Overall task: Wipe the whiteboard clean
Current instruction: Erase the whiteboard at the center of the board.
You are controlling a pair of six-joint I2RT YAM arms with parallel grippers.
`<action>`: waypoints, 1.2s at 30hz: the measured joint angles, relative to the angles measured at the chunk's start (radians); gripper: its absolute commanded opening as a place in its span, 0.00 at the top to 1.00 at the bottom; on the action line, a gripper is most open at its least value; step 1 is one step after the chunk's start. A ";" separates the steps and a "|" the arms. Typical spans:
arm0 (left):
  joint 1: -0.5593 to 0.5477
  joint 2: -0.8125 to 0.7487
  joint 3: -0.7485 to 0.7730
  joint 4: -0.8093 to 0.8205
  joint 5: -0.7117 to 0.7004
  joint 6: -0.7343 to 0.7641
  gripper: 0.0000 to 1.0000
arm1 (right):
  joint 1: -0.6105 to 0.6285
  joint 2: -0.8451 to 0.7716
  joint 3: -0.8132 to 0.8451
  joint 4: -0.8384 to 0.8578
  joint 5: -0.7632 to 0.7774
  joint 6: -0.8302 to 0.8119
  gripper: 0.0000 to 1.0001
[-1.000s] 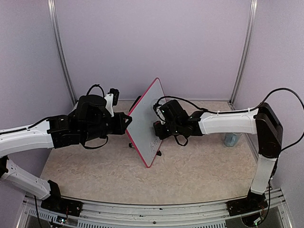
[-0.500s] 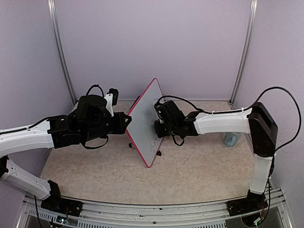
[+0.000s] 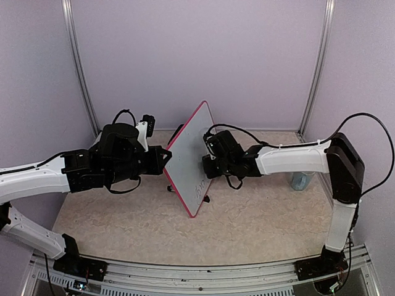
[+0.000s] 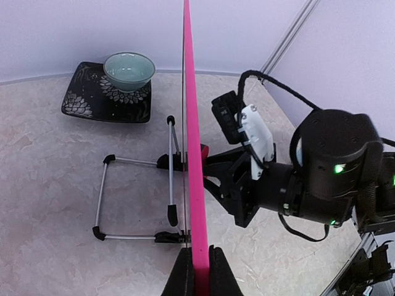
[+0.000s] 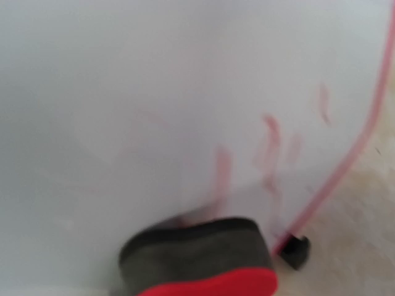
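**Desk:** Overhead view. Where is the whiteboard?

**Photographer:** The whiteboard [image 3: 188, 161] stands tilted on its lower edge mid-table [image 3: 123, 216], pink-framed, between the two arms. The left gripper [image 3: 166, 155] meets its left edge. The right gripper [image 3: 204, 165] presses against the white face, just above dark writing [image 3: 199, 187] near the lower corner.

**Desk:** From the left wrist?

**Photographer:** The board shows edge-on, as a pink line. The left fingers [image 4: 182, 274] are clamped on the frame, one on each side. On the back side, a wire stand [image 4: 102, 197] rests on the tabletop. Farther off, a pale green bowl [image 4: 128, 69] sits on a black patterned plate [image 4: 80, 102].

**Desk:** Right wrist?

**Photographer:** Blurred. A dark-and-red eraser [image 5: 203, 262], gripped by the right gripper, touches the white surface below faint red smears [image 5: 270, 139]. A black foot [image 5: 295, 251] sits at the frame's corner.
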 measured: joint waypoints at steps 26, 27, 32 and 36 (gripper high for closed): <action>0.081 0.107 0.262 -0.229 0.101 0.077 0.44 | -0.006 -0.322 -0.145 0.037 0.022 -0.047 0.77; 0.091 0.116 0.269 -0.239 0.101 0.079 0.44 | -0.006 -0.332 -0.149 0.036 0.026 -0.048 0.77; 0.166 0.209 0.364 -0.309 0.109 0.109 0.45 | -0.006 -0.377 -0.163 0.037 0.039 -0.055 0.77; 0.211 0.278 0.438 -0.349 0.118 0.135 0.46 | -0.008 -0.396 -0.175 0.037 0.044 -0.058 0.77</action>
